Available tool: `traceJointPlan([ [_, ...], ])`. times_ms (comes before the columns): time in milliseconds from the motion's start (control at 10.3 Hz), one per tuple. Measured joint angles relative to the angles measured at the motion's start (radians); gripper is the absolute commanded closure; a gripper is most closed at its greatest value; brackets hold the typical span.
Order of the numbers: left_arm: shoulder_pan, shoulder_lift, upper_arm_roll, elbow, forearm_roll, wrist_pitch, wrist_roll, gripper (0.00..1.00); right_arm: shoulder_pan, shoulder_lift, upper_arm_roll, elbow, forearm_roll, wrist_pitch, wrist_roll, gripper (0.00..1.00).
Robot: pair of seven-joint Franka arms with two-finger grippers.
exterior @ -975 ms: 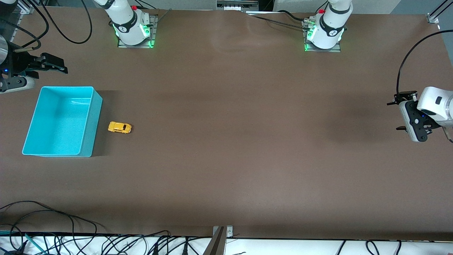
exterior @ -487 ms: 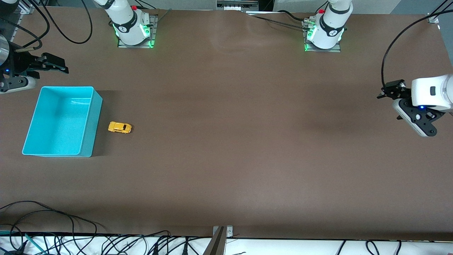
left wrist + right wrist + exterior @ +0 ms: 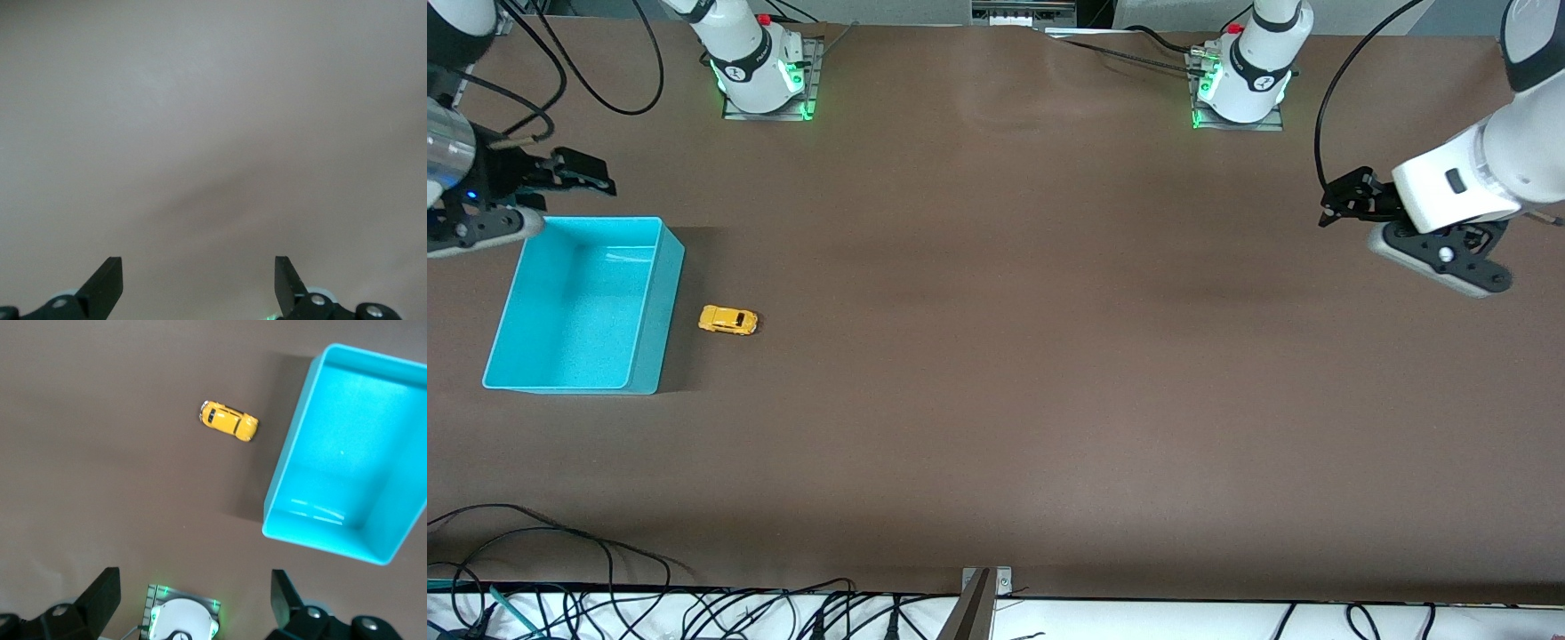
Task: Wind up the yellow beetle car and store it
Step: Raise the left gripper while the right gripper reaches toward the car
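The yellow beetle car [image 3: 727,320] [image 3: 229,421] stands on the brown table beside the turquoise bin [image 3: 660,311] [image 3: 293,467], on the side toward the left arm's end. The bin holds nothing. My right gripper [image 3: 591,178] [image 3: 195,577] hangs open over the table just off the bin's rim, at the right arm's end, with nothing between its fingers. At the left arm's end my left gripper [image 3: 1338,200] [image 3: 198,262] is open over bare table, and its wrist view shows only the tabletop.
Both arm bases [image 3: 763,76] [image 3: 1240,84] glow green along the table's edge farthest from the front camera; the right one [image 3: 181,620] also shows in the right wrist view. Loose cables [image 3: 560,551] lie near the table's front edge. A metal bracket [image 3: 983,587] sits mid-edge.
The left arm has swung its gripper up and in toward the table's middle. The right gripper has shifted slightly toward the bin. Car and bin have not moved.
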Motion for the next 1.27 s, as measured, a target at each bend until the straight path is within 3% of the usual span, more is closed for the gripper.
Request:
traceJointPlan([
  [97, -0.027, -0.048, 0.062, -0.043, -0.007, 0.024, -0.015, 0.00, 0.005, 0.022, 0.011, -0.009, 0.001, 0.049, -0.002, 0.00],
  [292, -0.028, -0.111, 0.086, -0.092, -0.007, 0.023, -0.072, 0.00, 0.008, 0.033, 0.036, -0.066, 0.001, 0.139, -0.036, 0.00],
  [585, 0.004, -0.120, 0.030, -0.106, -0.007, 0.021, -0.110, 0.00, 0.007, 0.022, 0.054, -0.209, 0.002, 0.277, -0.212, 0.00],
  [1267, 0.014, -0.106, 0.021, -0.087, 0.009, -0.019, -0.112, 0.00, -0.070, -0.032, 0.081, -0.536, 0.002, 0.649, -0.642, 0.00],
])
